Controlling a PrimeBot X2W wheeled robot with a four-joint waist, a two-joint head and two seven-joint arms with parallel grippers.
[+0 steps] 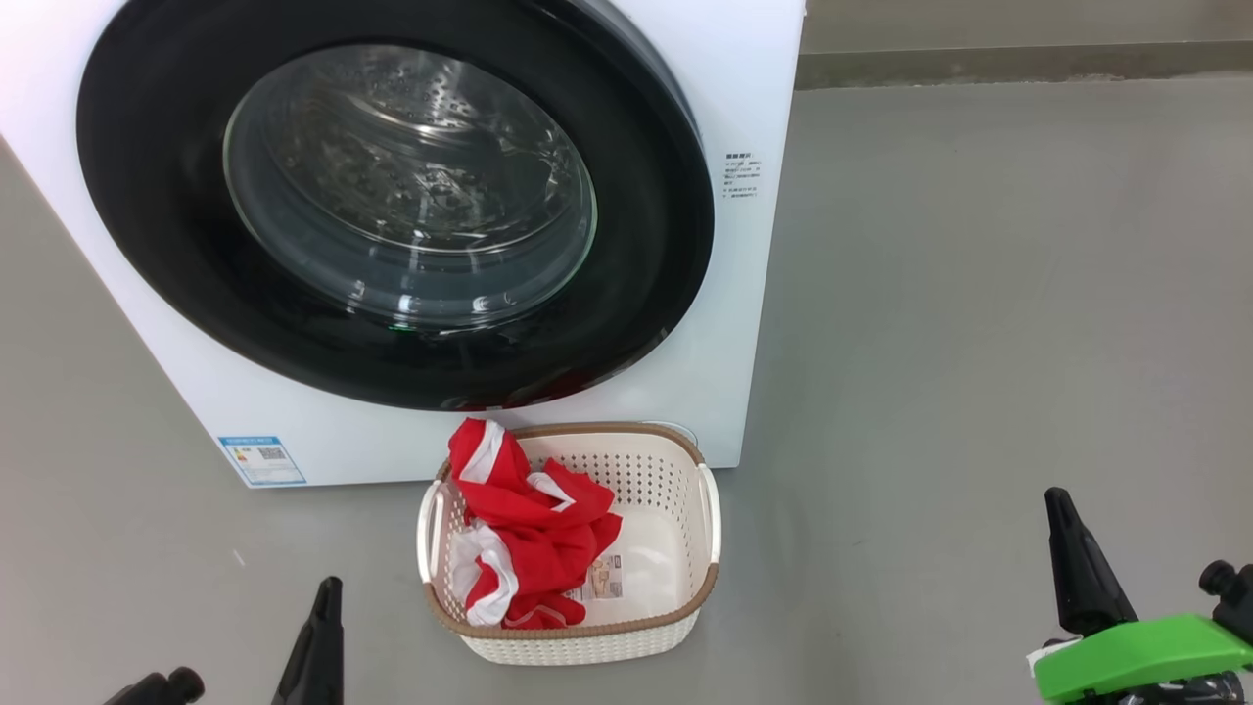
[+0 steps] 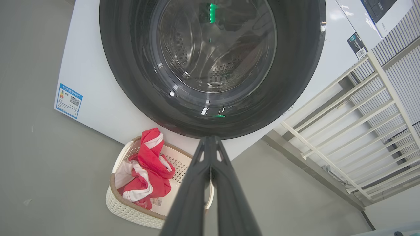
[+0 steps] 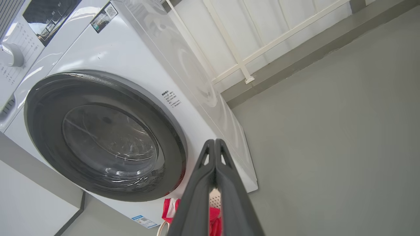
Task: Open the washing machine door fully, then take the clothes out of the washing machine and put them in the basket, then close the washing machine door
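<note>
DOOR: reading washing machine door [image 1: 392, 206] shut on washing machine [image 1: 749, 313] | LOAD: finding clothes [image 1: 533, 534] in basket [image 1: 675, 452], overhanging rim | TOOLS: holding left tool [image 2: 210, 140], right tool [image 3: 215, 142] pinched together, empty | RISK: risking clothes slipping out if nudged

Red-and-white clothes [image 1: 529, 534] in the basket [image 1: 607, 646] before the shut washing machine door [image 1: 411, 186].

Closed door [image 1: 406, 186], red clothes [image 1: 529, 539] in basket [image 1: 587, 643]

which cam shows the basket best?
Head view: the whole basket shows, rim, both handles, red-and-white garment inside. Left wrist view: the left claw covers one end. Right wrist view: slivers at the bottom edge, behind the right claw.
</note>
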